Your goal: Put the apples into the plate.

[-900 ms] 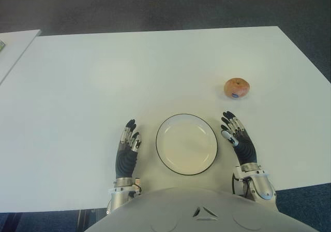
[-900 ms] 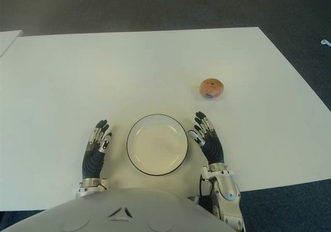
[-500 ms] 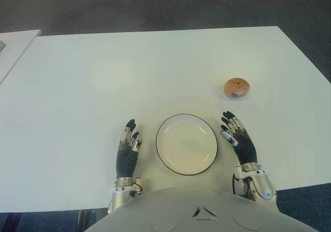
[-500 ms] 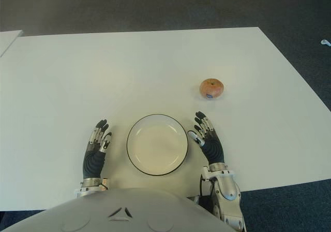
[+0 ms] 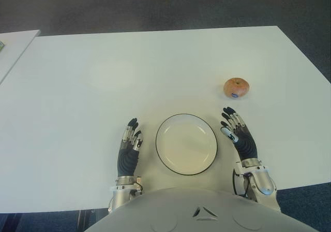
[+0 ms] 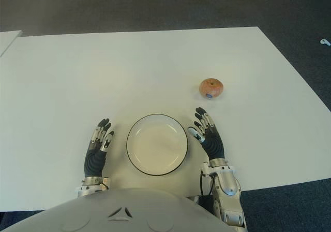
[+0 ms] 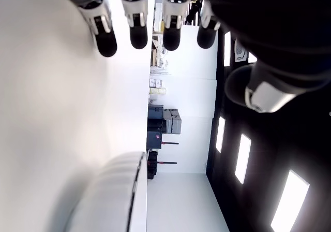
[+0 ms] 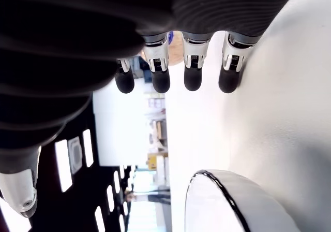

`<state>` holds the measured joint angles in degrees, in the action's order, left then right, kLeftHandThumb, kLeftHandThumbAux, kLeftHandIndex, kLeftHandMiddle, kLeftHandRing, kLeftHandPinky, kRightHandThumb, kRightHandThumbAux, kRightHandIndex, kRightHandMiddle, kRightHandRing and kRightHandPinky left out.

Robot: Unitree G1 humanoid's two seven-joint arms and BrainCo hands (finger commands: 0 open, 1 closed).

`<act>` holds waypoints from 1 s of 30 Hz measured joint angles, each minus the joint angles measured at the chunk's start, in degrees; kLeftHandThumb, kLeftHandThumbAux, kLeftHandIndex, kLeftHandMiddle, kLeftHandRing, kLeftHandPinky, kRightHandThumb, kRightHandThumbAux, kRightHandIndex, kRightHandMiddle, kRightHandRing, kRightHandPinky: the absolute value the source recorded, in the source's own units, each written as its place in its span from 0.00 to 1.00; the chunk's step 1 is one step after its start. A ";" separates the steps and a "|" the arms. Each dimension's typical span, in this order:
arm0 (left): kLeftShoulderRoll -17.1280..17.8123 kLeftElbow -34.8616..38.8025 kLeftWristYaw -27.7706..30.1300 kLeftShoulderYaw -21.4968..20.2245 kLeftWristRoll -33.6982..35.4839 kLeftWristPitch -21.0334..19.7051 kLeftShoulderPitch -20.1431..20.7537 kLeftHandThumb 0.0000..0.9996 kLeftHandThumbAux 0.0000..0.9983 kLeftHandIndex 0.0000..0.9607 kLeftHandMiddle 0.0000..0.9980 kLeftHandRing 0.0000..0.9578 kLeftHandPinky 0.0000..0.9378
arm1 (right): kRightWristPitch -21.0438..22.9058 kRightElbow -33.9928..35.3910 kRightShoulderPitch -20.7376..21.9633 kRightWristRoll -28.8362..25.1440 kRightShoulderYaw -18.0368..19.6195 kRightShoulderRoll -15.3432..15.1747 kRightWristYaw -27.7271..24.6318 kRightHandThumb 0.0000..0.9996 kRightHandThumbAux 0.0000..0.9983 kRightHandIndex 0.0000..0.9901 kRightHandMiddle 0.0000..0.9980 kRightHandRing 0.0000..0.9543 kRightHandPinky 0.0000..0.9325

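Wide white rectangular table (image 5: 103,76) over dark grey carpet (image 5: 155,4), with the corner of a second white table (image 5: 13,43) just off its left edge. Near the front edge, a round white plate with a thin black rim (image 5: 186,144), nothing in it. One reddish-orange apple with a small blue sticker (image 5: 237,87) on the bare tabletop, farther back and to the right of the plate, well apart from it, with open table between the two. Right hand, black-palmed with white finger segments (image 5: 238,137), just beside the plate's right rim, fingers extended and slightly fanned, tips toward the apple, holding nothing; apple partly visible beyond the fingertips (image 8: 192,82) in the right wrist view, plate rim close by the palm. Left hand of the same make (image 5: 129,150) just beside the plate's left rim, fingers straight and loosely spread, likewise holding nothing. Rounded grey torso (image 5: 201,211) at the bottom, between both forearms.
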<state>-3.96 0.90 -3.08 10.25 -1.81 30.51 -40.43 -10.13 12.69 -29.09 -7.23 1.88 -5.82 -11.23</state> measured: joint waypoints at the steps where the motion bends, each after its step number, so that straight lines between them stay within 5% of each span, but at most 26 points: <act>1: 0.03 -0.07 0.06 -0.02 0.02 0.04 0.08 0.01 0.43 0.00 0.00 0.00 0.00 | 0.13 0.00 0.69 -0.06 0.26 -0.11 -0.01 0.08 0.60 0.00 0.00 0.00 0.00; 10: 0.04 -1.02 1.05 -0.15 0.98 0.73 0.61 0.01 0.45 0.00 0.00 0.00 0.00 | 0.75 0.88 7.85 1.76 2.25 -1.86 1.44 0.15 0.63 0.00 0.00 0.00 0.00; 18: -0.12 -1.90 1.04 -0.25 0.81 1.76 1.11 0.02 0.45 0.00 0.00 0.00 0.00 | -6.85 -0.97 14.89 13.52 2.15 -3.18 7.86 0.30 0.57 0.01 0.00 0.00 0.01; 24: -0.16 -1.72 1.04 -0.19 0.99 1.29 1.21 0.02 0.45 0.00 0.00 0.00 0.00 | -15.31 -5.14 19.83 27.32 2.23 -8.84 14.38 0.37 0.49 0.06 0.00 0.00 0.01; 30: -0.15 -1.84 0.97 -0.31 0.60 1.04 1.20 0.02 0.45 0.00 0.00 0.00 0.00 | -16.74 -12.83 26.46 40.77 1.92 -16.88 19.72 0.38 0.46 0.07 0.00 0.00 0.00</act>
<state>-4.11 -0.94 -2.11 9.94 -1.21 31.56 -39.24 -26.87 -0.14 -2.62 33.54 3.80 -22.70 8.50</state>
